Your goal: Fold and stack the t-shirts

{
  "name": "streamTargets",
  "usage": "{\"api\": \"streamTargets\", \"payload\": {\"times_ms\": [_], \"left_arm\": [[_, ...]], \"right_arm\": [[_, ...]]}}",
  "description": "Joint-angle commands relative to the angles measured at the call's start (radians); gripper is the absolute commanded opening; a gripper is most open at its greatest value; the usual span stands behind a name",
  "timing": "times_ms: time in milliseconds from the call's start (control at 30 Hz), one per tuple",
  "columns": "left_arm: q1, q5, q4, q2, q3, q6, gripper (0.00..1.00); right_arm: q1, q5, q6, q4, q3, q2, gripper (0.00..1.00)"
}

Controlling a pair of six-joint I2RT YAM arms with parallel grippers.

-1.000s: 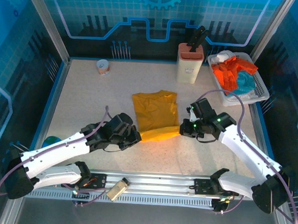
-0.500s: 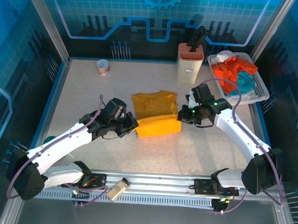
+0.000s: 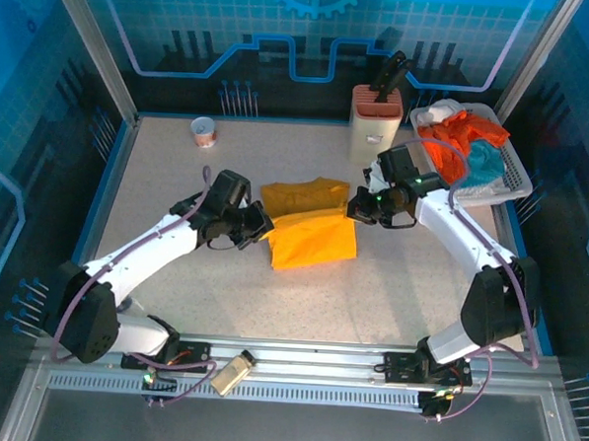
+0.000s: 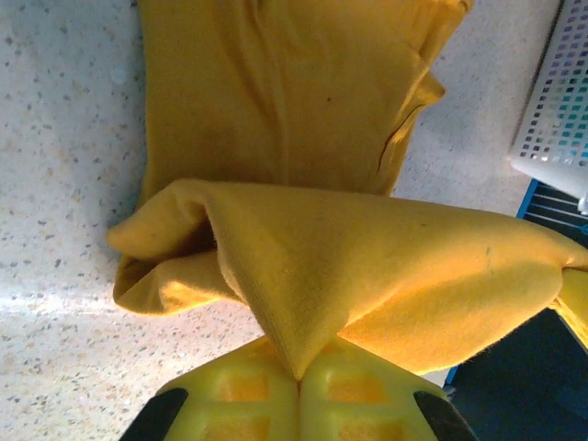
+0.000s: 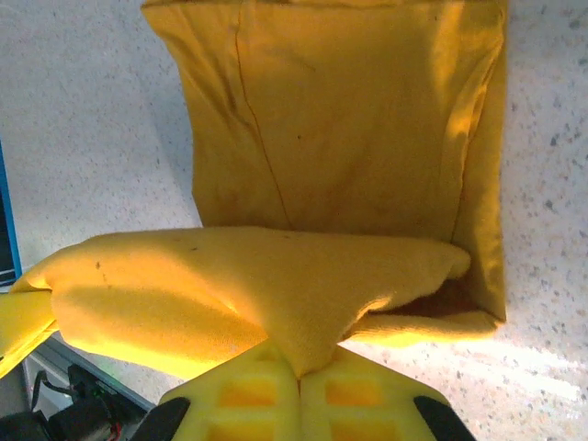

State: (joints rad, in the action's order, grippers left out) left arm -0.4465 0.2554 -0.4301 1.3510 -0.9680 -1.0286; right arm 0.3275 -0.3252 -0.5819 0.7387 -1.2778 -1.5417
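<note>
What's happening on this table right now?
Both arms are mid-fold on the yellow t-shirt. The left pincer and right pincer are each shut on a corner of its near edge, holding it lifted and doubled over the far half, which lies flat on the table. An orange-red shirt and a teal shirt sit bunched in the white basket, not yet folded.

Bare tabletop (image 3: 389,295) is lying open in front of the golden-yellow t-shirt (image 3: 309,231) and to its left. Just behind the right gripper (image 3: 354,208), the knife block (image 3: 375,126) is standing in the way. The white basket (image 3: 493,194) is crowding the far right corner, and a small cup (image 3: 202,132) is sitting far back on the left.
</note>
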Motion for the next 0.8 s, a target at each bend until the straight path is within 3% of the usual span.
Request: {"api": "streamTargets", "payload": {"times_ms": [0,367,767], "left_arm": [[0.027,0.048,0.014,0.043,-0.059,0.055,0.00],[0.112,0.134,0.062,0.215,-0.141,0.094,0.00],[0.162,0.147,0.069,0.335,-0.220,0.126,0.00]], "right_arm": [[-0.025,-0.030,0.019,-0.020,-0.059,-0.034,0.00],[-0.065,-0.086,0.048,-0.037,-0.179,-0.205,0.00],[-0.084,-0.120,0.057,-0.042,-0.316,-0.362,0.00]]}}
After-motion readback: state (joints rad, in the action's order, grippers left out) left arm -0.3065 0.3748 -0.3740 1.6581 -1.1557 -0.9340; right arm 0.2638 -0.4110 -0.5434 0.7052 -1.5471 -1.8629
